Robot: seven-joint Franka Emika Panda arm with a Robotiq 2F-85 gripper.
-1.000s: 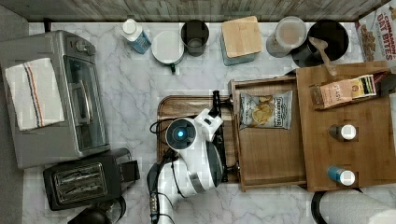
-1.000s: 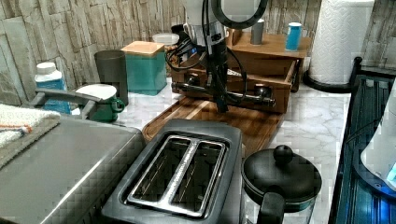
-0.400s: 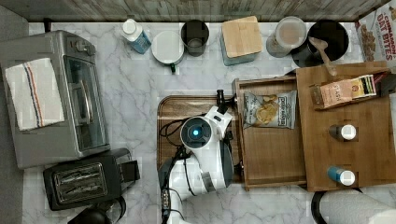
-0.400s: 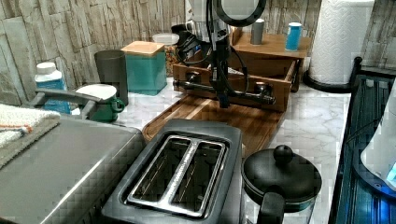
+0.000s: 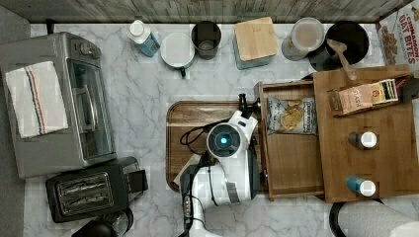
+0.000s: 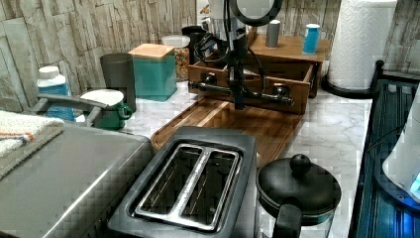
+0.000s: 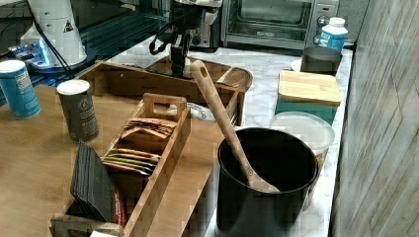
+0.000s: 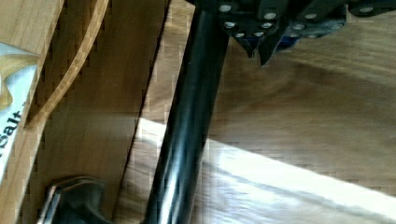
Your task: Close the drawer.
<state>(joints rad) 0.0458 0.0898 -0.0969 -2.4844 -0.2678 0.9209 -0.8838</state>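
Marble table (image 5: 148,98) with a kitchen spread. Right of centre in the top view, the drawer (image 5: 291,158) — partly pulled out from under the wide wooden cabinet top (image 5: 385,123), its front toward the top view's left, a bag of chips (image 5: 291,114) lying in its upper part. Along the drawer front, a dark handle bar (image 6: 242,93), seen across the middle of the left view and running as a thick black rod (image 8: 184,126) through the wrist view.

Just left of the drawer front in the top view, the white robot arm (image 5: 227,168) over a darker rounded wooden tray (image 5: 190,118). Gripper (image 6: 239,101) hanging straight down in front of the handle bar, upper centre of the left view; in the wrist view, gripper (image 8: 261,51) at the upper edge with its two tips close together, just beside the bar, nothing clamped between them. Contact with the bar — cannot tell.

On the cabinet top, two shakers standing, one dark (image 5: 363,140), one blue (image 5: 360,186), plus a wooden caddy of tea bags (image 5: 365,96). At the far left of the top view, a toaster oven (image 5: 59,103) with a folded towel (image 5: 34,98) on it; lower left, a black toaster (image 5: 89,190). Along the top edge, a teal box with a wooden lid (image 5: 254,42) and a black crock holding a wooden spoon (image 5: 341,54).
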